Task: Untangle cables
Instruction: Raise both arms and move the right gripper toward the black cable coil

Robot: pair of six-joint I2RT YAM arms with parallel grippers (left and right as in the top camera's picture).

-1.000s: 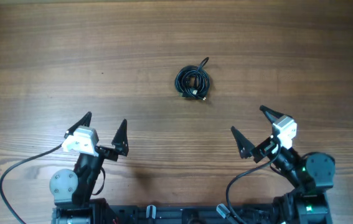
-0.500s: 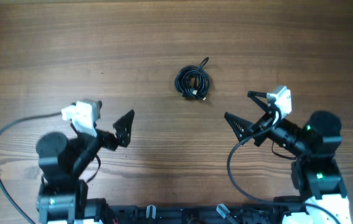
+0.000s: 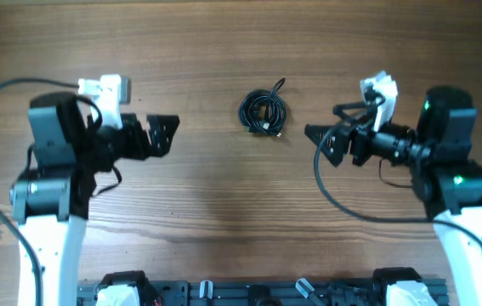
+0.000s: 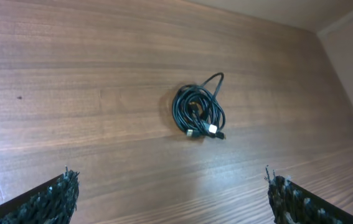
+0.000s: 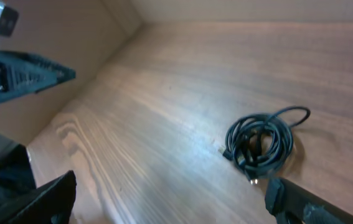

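The cables (image 3: pixel 263 111) are thin black cords wound into one small coil on the wooden table, with a loop sticking out at the far side and small plugs at the near side. The coil also shows in the left wrist view (image 4: pixel 198 113) and the right wrist view (image 5: pixel 260 144). My left gripper (image 3: pixel 162 134) is open and empty, left of the coil. My right gripper (image 3: pixel 330 132) is open and empty, right of the coil. Both hang above the table, apart from the cables.
The wooden table (image 3: pixel 241 51) extends on all sides of the coil. The left arm's finger (image 5: pixel 20 71) shows in the right wrist view. The arm bases and a black rail (image 3: pixel 258 293) sit at the near edge.
Both arms have risen and swung forward from the near edge, so the grippers now flank the coil. The cables have not moved.
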